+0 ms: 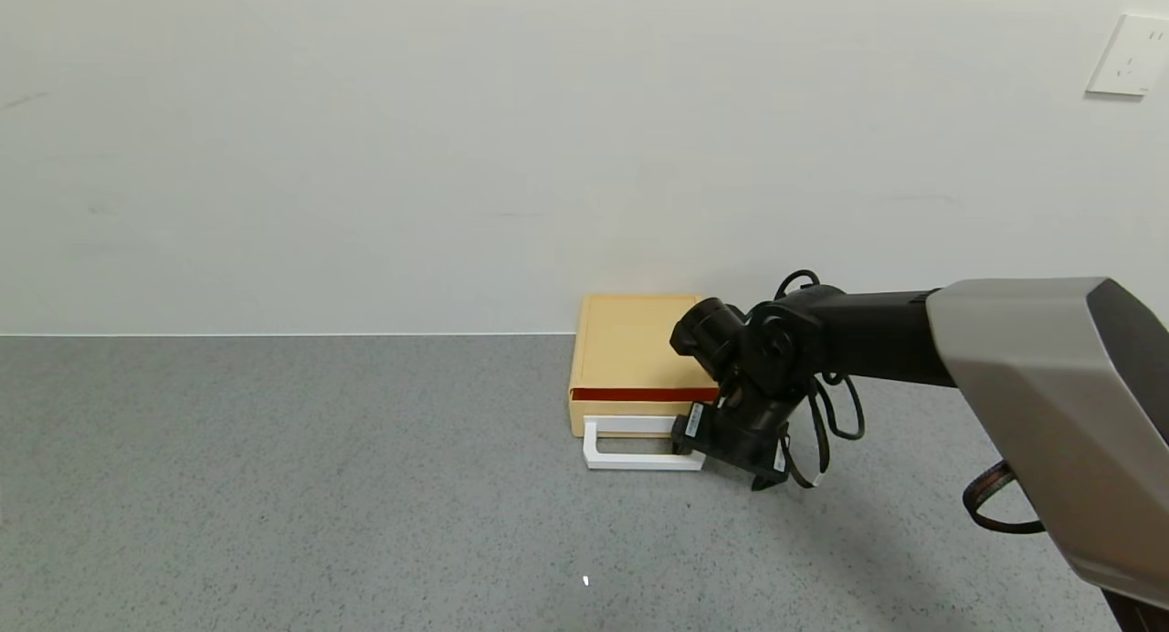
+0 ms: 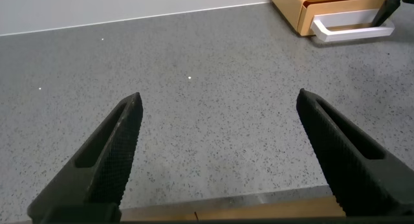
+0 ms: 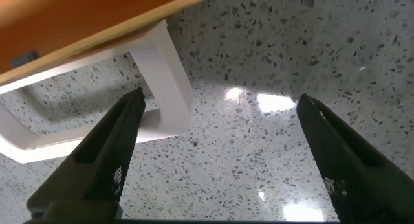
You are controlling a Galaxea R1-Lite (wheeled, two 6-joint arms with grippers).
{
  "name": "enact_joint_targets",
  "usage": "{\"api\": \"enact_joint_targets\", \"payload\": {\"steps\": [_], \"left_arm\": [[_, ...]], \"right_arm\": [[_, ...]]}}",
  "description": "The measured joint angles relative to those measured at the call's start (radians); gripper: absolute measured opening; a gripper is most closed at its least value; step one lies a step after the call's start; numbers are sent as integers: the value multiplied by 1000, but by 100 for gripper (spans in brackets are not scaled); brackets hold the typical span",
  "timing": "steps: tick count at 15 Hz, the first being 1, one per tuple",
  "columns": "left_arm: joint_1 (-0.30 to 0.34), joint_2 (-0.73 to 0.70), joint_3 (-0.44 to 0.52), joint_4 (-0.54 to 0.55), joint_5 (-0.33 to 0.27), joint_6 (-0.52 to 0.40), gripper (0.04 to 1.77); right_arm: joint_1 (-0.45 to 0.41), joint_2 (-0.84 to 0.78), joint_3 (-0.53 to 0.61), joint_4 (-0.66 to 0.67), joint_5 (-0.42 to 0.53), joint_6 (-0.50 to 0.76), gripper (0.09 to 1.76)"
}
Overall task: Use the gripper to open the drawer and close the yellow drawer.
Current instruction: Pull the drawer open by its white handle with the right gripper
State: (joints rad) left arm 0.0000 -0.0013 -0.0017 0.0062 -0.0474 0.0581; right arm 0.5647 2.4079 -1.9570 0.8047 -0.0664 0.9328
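Note:
A pale yellow drawer unit [image 1: 635, 358] stands against the back wall, its tray pulled slightly out. Its white loop handle [image 1: 639, 445] sticks out at the front. My right gripper [image 1: 731, 463] is open and low over the counter at the handle's right end. In the right wrist view the handle's right corner [image 3: 165, 81] lies just inside one finger [image 3: 113, 149], and nothing else is between the jaws but counter. My left gripper [image 2: 220, 107] is open and empty, far to the left; it is out of the head view. The drawer also shows in the left wrist view [image 2: 323, 7].
Grey speckled counter [image 1: 320, 486] stretches to the left and front. A white wall [image 1: 457, 157] runs behind the drawer, with a wall socket [image 1: 1128, 57] at the upper right. Loose cables [image 1: 831, 413] hang from my right wrist.

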Motion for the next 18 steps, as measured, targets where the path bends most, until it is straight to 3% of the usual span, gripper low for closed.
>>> {"api": "enact_joint_targets", "payload": {"steps": [18], "left_arm": [[0,0,0,0,0,0,172]], "right_arm": [[62,-104,221,4,36,-2,171]]}}
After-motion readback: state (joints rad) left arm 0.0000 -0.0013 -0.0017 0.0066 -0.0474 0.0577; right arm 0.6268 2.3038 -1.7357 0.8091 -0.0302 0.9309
